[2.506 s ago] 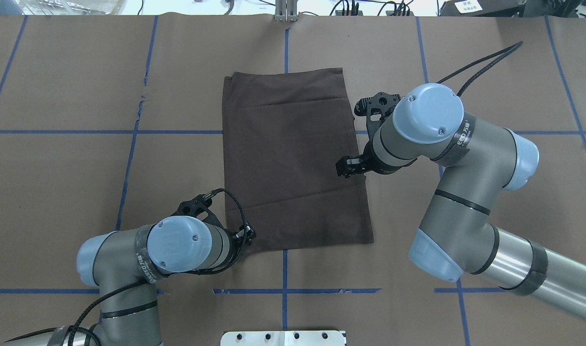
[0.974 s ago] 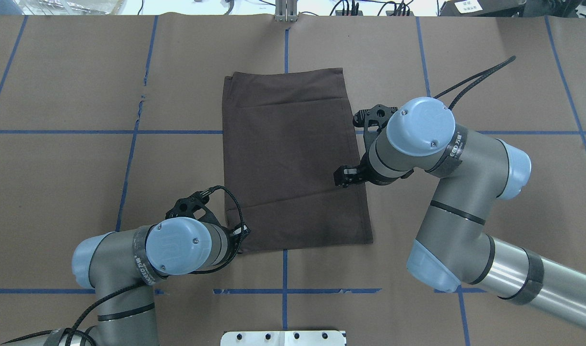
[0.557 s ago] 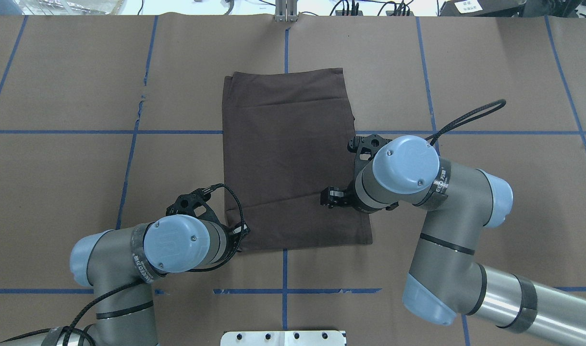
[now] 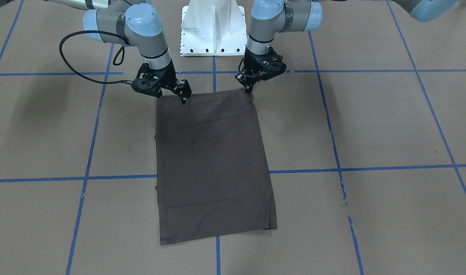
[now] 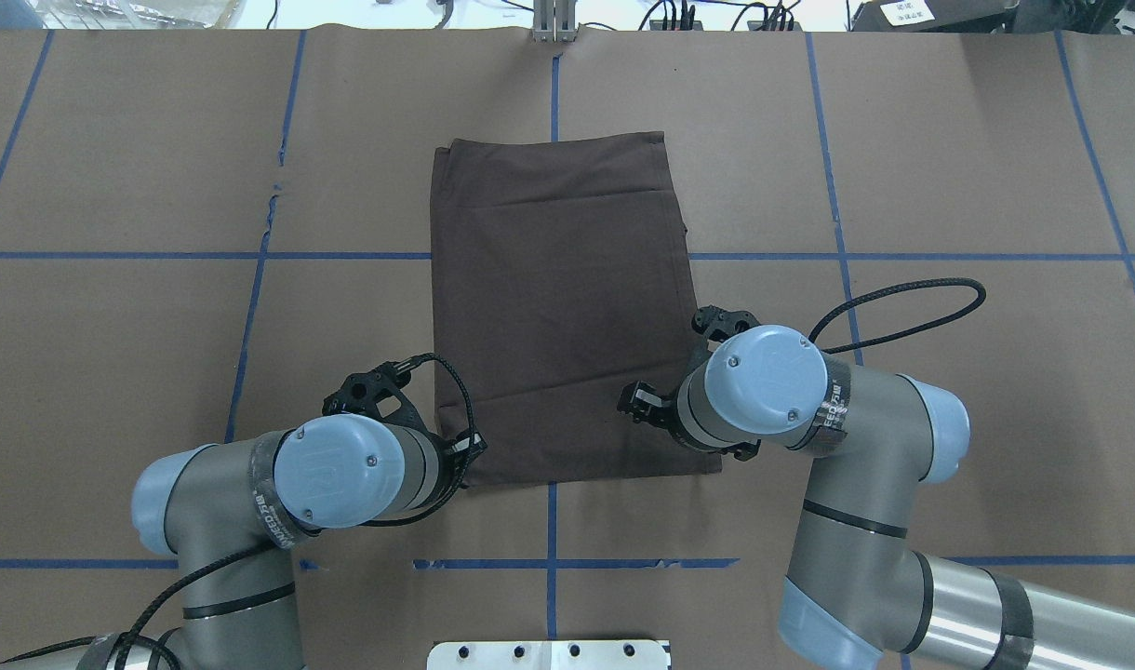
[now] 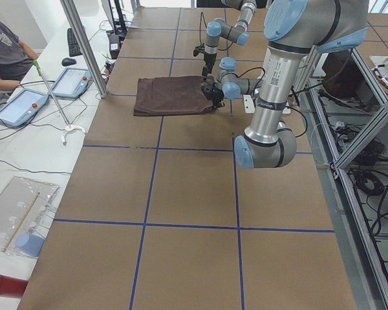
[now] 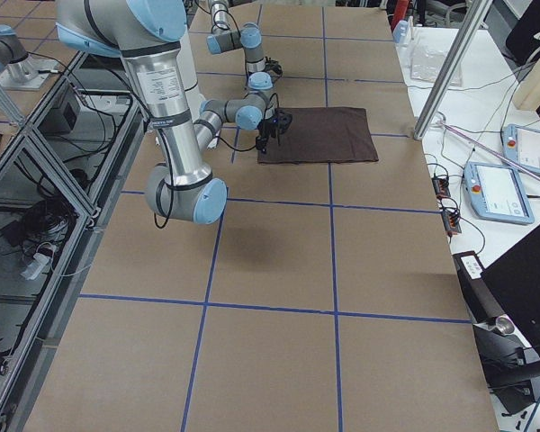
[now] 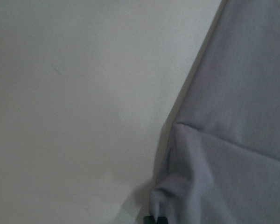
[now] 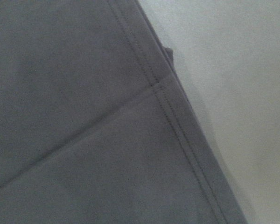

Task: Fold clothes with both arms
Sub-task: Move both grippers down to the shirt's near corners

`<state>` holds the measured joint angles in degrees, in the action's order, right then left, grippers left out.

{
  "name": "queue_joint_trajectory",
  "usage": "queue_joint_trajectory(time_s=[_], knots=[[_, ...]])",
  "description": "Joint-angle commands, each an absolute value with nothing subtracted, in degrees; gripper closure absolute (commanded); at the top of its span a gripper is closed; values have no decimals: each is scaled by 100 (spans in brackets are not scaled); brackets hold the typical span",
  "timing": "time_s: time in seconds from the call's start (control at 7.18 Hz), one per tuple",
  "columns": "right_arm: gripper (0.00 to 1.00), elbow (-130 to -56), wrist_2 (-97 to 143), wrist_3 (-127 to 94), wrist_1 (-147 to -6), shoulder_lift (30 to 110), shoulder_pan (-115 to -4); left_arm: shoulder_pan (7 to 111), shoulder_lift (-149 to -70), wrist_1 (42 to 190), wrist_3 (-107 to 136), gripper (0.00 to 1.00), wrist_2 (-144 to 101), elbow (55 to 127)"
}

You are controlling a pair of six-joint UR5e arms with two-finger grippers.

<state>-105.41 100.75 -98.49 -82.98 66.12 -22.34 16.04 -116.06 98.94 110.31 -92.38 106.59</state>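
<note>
**Pinching one robot-side corner, the other gripper open**

We see the dark brown T-shirt (image 4: 214, 160) folded to a long rectangle, lying flat midway between the tabletop's (image 4: 370, 126) left and right edges, one short edge toward the robot-side edge.

The left gripper (image 4: 250, 91) stands on that short edge's left corner. In its wrist view the cloth puckers up to a dark fingertip (image 8: 155, 220) at the frame's bottom edge, so we read the fingers as closed on the corner. From overhead the wrist covers those fingers.

The right gripper (image 4: 182, 98) is tipped down over the same short edge, a little in from the right corner. Its fingers are spread wide. Its wrist view shows only cloth, a stitched hem, a crease and pale tabletop, and the overhead view shows just a black tip. In both side views the grippers are too small to read.

Broad brown tabletop, crossed by blue tape lines (image 4: 370, 168), lies along both long sides of the shirt. The white pedestal (image 4: 214, 23) stands behind the grippers at the robot-side edge.
</note>
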Motion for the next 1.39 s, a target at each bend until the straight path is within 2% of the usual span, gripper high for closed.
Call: queue_joint_trajectory(time_s=[0.0, 0.7, 0.84, 1.11, 1.25], knots=[[0, -10503, 10020, -10090, -8297, 6758, -2171, 1608, -11610, 9896, 11030, 100, -9237, 10661], [0, -10494, 9905, -10081, -8349, 6856, -2048, 1608, -11610, 9888, 11030, 100, -9237, 10705], [13, -10485, 9905, -10081, -8350, 6855, -2048, 1608, -11610, 9888, 11030, 100, -9237, 10705], [58, -10485, 9914, -10081, -8350, 6847, -2048, 1617, -11610, 9888, 11030, 100, -9237, 10705], [67, -10494, 9914, -10072, -8341, 6847, -2039, 1626, -11610, 9888, 11030, 100, -9237, 10705]])
